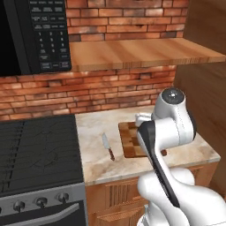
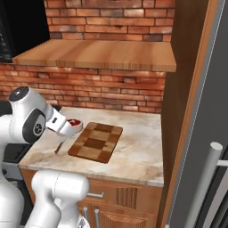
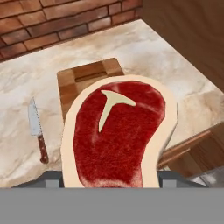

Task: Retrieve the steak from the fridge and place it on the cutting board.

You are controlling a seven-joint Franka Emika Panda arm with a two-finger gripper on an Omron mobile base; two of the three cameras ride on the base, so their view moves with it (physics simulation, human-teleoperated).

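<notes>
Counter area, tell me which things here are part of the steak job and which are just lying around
Part of the job:
steak, held in the gripper
cutting board
fridge

Just lying about:
knife on the counter
microwave
stove
wall shelf

1. The table [image 2: 133,160] is a pale marble top over wooden cabinet fronts, backed by a brick wall.
2. The cutting board [image 2: 95,141] lies flat on the table, near its middle in the right base view.
3. A knife [image 1: 107,146] with a reddish handle lies on the table at 9 o'clock from the cutting board, apart from it, blade toward the wall.
</notes>
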